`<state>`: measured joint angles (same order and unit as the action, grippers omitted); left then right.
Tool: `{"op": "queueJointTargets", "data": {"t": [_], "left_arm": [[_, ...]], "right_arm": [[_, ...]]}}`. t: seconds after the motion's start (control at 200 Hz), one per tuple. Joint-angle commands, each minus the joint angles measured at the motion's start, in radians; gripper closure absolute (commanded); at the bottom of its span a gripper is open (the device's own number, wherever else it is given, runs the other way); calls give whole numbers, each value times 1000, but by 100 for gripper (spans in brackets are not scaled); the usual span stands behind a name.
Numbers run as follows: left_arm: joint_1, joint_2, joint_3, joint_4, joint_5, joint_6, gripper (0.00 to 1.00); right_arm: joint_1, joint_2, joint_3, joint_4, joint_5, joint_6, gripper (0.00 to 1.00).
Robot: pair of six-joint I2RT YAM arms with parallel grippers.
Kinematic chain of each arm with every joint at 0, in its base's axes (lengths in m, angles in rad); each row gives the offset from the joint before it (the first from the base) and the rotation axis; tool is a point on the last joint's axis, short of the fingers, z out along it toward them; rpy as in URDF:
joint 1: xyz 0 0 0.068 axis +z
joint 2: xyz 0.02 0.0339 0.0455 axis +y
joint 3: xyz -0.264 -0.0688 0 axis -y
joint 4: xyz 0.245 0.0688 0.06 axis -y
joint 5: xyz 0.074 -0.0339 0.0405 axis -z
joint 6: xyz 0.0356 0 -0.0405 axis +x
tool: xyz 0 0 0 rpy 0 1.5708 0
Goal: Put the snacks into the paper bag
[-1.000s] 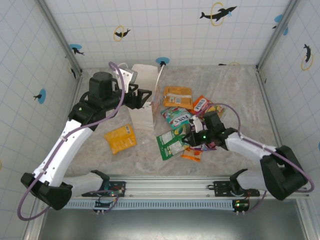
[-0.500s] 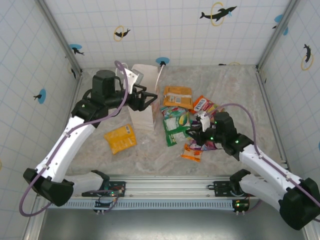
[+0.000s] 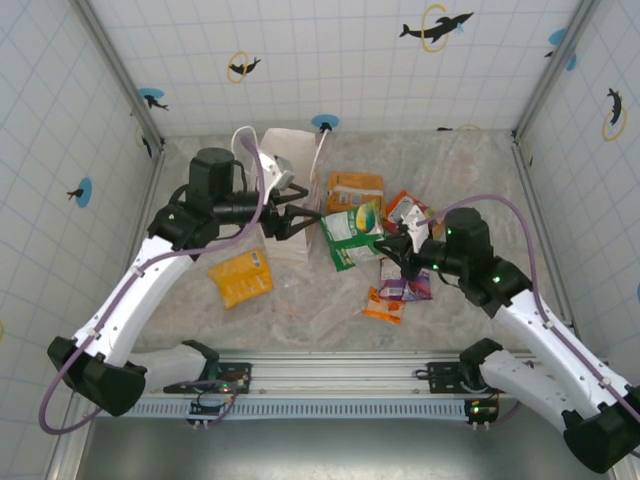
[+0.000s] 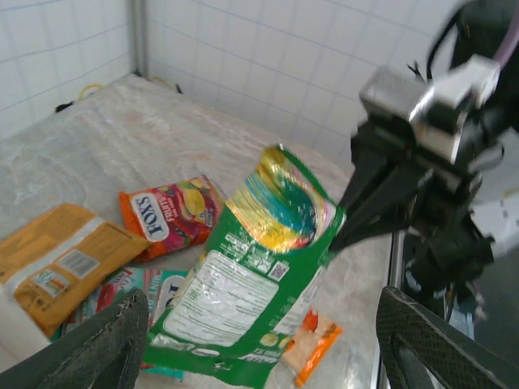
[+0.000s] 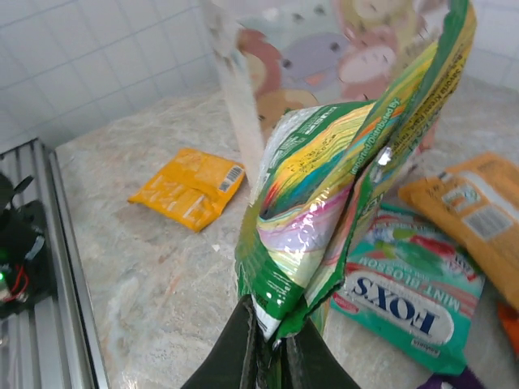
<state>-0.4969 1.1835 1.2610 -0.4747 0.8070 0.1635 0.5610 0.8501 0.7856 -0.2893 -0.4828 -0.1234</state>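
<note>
Getting going, looks like: right gripper [image 5: 272,344] is pinched shut on the glossy green snack packet [image 3: 355,235], lifted beside the white cartoon-print paper bag [image 3: 298,150]. Left gripper [image 3: 303,218] is spread wide at the bag (bracing it, maybe). Six other flat packets [image 3: 240,277] lie on the marble table [image 3: 300,300].

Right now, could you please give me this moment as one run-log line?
right tool: shut on green packet, aloft | left tool: open beside paper bag | remaining snacks: on table
</note>
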Motion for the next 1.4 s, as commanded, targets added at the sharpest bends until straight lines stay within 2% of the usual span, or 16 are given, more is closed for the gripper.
{"op": "queueJointTargets", "data": {"t": [0.0,0.155,0.275,0.42,0.59,0.841,1.051,1.201,1.331,1.396], "left_arm": [[-8,-30,-26,-12,98,187,25],[-28,-23,-35,-48,133,260,24],[-60,-9,-33,-76,83,291,22],[-106,32,-6,-141,81,311,22],[-156,88,41,-267,43,348,26],[-158,58,13,-211,17,335,37],[-158,82,30,-156,85,297,40],[-158,96,39,-150,66,291,57],[-158,82,32,-142,46,293,62],[-158,78,34,-132,35,286,69]], "right_arm": [[-6,12,117,-112,-133,-237,100],[-9,46,192,-202,-223,-334,100],[-11,71,232,-223,-289,-371,100],[-28,97,267,-212,-362,-387,100],[-48,115,293,-212,-403,-413,100],[-56,132,294,-178,-422,-410,100],[-55,172,318,-177,-444,-406,100],[-56,176,320,-162,-434,-401,100],[-56,167,308,-145,-411,-391,100],[-56,150,283,-107,-379,-366,90]]}}
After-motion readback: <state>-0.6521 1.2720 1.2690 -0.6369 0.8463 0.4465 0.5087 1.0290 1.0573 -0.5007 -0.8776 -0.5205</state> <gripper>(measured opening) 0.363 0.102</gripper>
